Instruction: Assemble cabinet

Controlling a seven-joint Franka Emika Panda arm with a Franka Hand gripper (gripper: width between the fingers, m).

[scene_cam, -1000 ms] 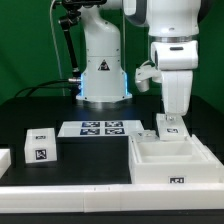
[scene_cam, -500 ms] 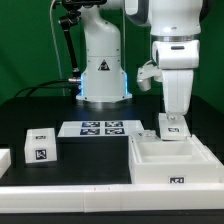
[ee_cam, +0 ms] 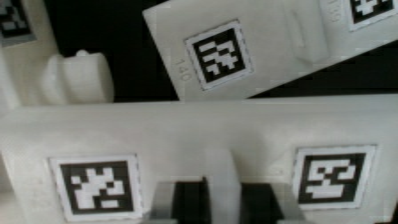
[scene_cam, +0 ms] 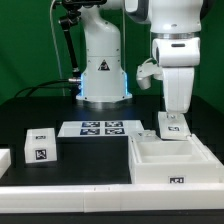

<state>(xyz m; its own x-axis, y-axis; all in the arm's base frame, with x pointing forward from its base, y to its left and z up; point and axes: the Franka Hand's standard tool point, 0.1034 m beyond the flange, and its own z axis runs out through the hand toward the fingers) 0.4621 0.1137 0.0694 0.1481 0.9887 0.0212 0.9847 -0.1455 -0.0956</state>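
Observation:
The cabinet (scene_cam: pixel 170 162), a large white box with inner compartments, lies on the table at the exterior view's right. My gripper (scene_cam: pixel 173 116) hangs over its far edge, shut on a small white tagged drawer block (scene_cam: pixel 173 128) that stands at the cabinet's far rim. In the wrist view my gripper (ee_cam: pixel 217 203) has its dark fingers (ee_cam: pixel 183 203) clamped on a white rib of this block (ee_cam: pixel 214 140), between two tags. Another white drawer block (scene_cam: pixel 40 146) sits at the exterior view's left.
The marker board (scene_cam: pixel 100 128) lies mid-table between the loose block and the cabinet. A long white rail (scene_cam: pixel 70 190) runs along the front edge. The robot base (scene_cam: pixel 103 65) stands behind. A white tagged part (ee_cam: pixel 231 50) and a round knob (ee_cam: pixel 71 82) show beyond the held block.
My gripper and the held block have shifted very slightly to the exterior view's right. Nothing else has moved.

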